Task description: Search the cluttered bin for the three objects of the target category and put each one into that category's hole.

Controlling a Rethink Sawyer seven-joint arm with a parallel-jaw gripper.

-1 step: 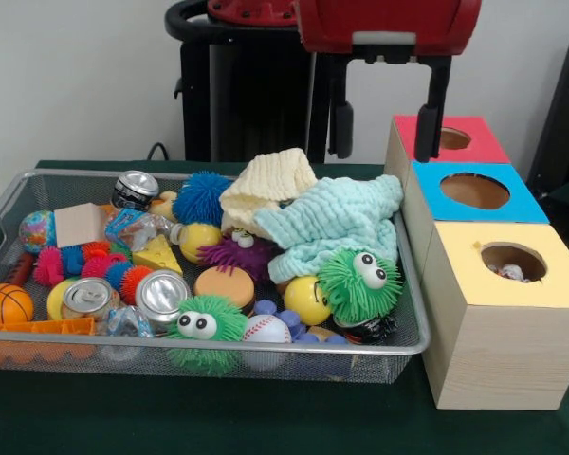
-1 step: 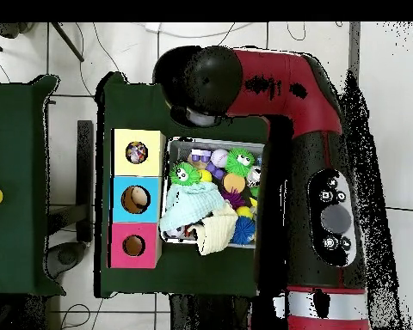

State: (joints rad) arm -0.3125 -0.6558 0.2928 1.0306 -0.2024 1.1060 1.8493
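My gripper [image 1: 384, 152] hangs open high up near the front edge of the wire bin [image 1: 410, 313], with nothing between its fingers. The arm hides it in the overhead view. The bin is full of mixed things: a cream cloth [image 1: 266, 185], a mint cloth [image 1: 332, 223], three crushed cans [image 1: 136, 190] [image 1: 90, 299] [image 1: 161, 296], two green fuzzy toys with eyes [image 1: 360, 280] [image 1: 204, 327], a blue spiky ball [image 1: 201, 197] and a baseball [image 1: 266, 330]. Beside the bin stand the blue-topped box [image 1: 434, 178] and the yellow-topped box [image 1: 460, 270]. A crumpled pale thing [image 1: 510, 273] lies in the yellow hole.
The three boxes form a row along one side of the bin [image 2: 214, 142], with the yellow box [image 2: 138, 137], blue box [image 2: 120, 199] and pink box [image 2: 120, 246] in line. A small basketball [image 1: 5, 303] and an orange tray piece [image 1: 38, 328] sit at the bin's corner. Green cloth [image 1: 218, 417] covers the table.
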